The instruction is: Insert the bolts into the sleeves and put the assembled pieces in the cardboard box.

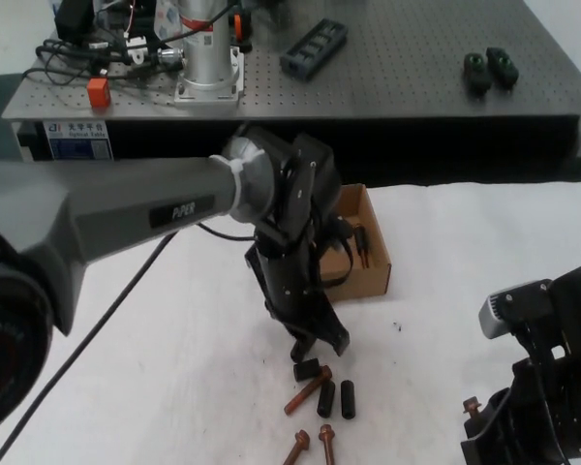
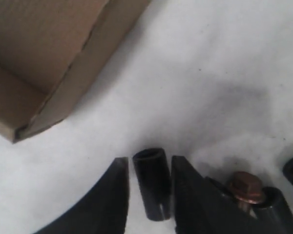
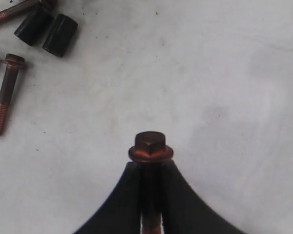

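**Operator:** Left side, quick?
**Annotator:** Your left gripper (image 1: 320, 351) is down at the white cloth (image 1: 465, 252), toward its near edge and about mid-width. Its fingers (image 2: 115, 204) are parted around a black sleeve (image 2: 153, 187). One finger touches the sleeve and a sliver of cloth shows beside the other, so it's not clamped.
**Operator:** Right?
**Annotator:** Your right gripper (image 3: 150, 168) is clenched on a copper bolt (image 3: 150, 146), by the cloth's near right corner. The bolt's head pokes out past the tips.
**Operator:** Everything else?
**Annotator:** The cardboard box (image 1: 373, 276) sits at the cloth's far edge, just beyond your left gripper, with dark pieces (image 1: 361, 244) inside. Two loose sleeves (image 1: 348, 398) lie side by side near the near edge, with a loose bolt (image 1: 307, 390) just beside them. Two more bolts (image 1: 327, 444) lie right at that edge.
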